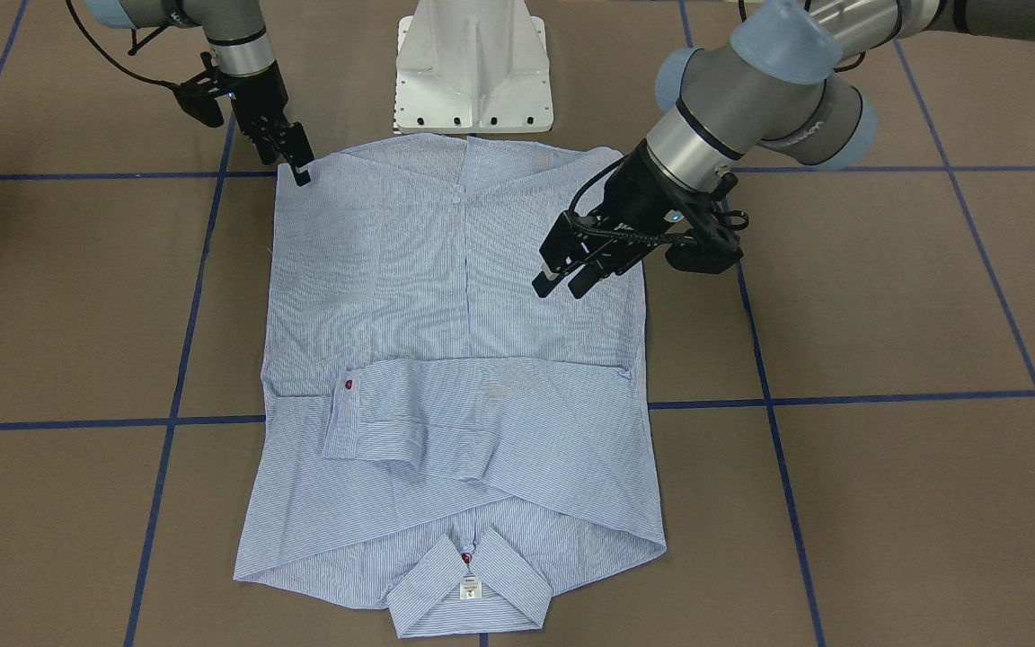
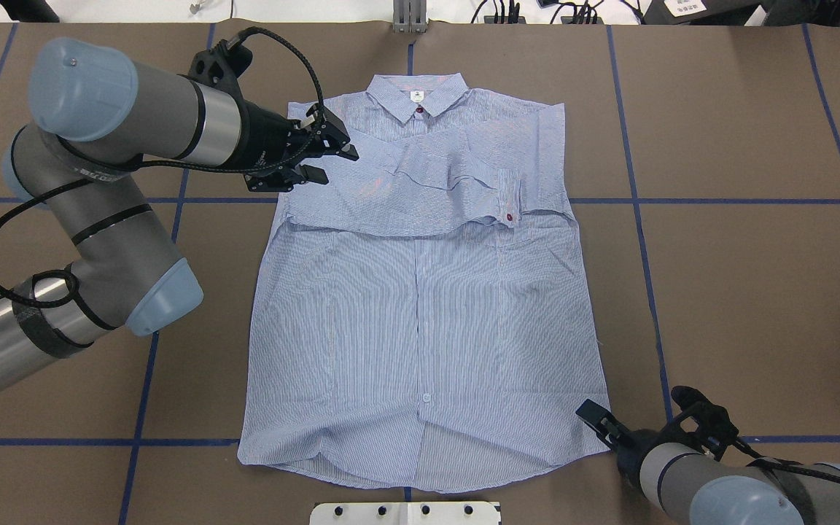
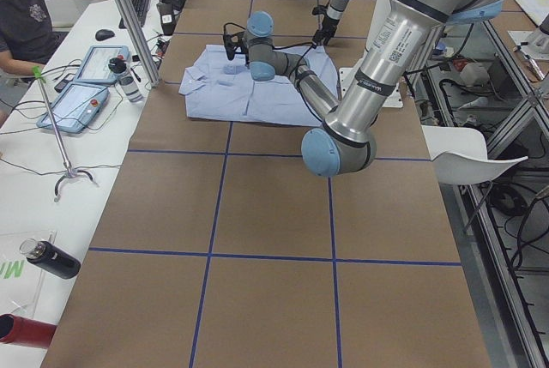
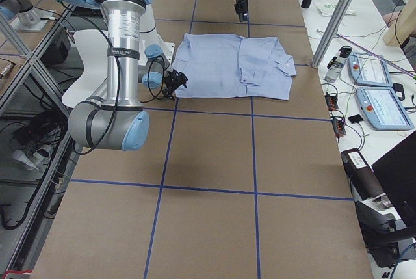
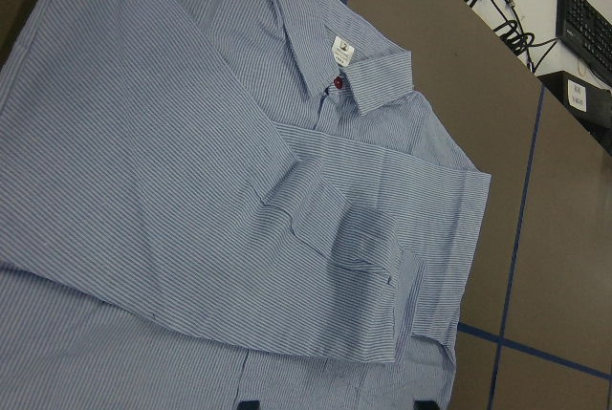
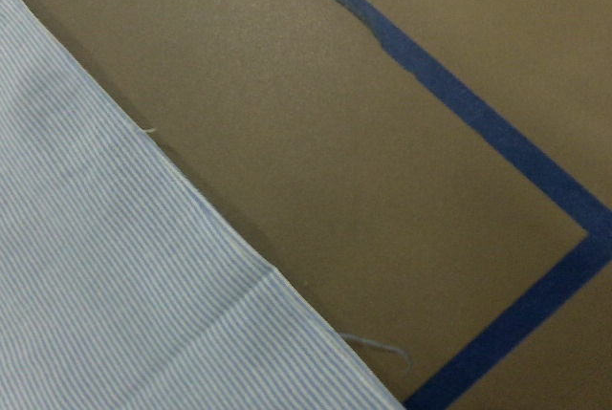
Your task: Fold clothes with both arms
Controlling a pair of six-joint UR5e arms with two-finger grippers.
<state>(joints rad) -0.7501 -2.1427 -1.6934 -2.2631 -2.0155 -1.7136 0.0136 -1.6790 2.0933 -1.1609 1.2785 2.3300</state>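
Note:
The light-blue striped shirt lies flat and buttoned, with its collar at the far side and both sleeves folded across the chest. The cuff with a red button lies on top. My left gripper hovers open and empty over the shirt's shoulder; its wrist view shows the collar and the folded sleeves. My right gripper is low at the hem corner, seemingly open and holding nothing. Its wrist view shows the hem edge flat on the brown table.
The white pedestal base stands just behind the hem. Blue tape lines grid the brown table. In the left side view an operator sits by tablets and bottles beyond the table's far edge.

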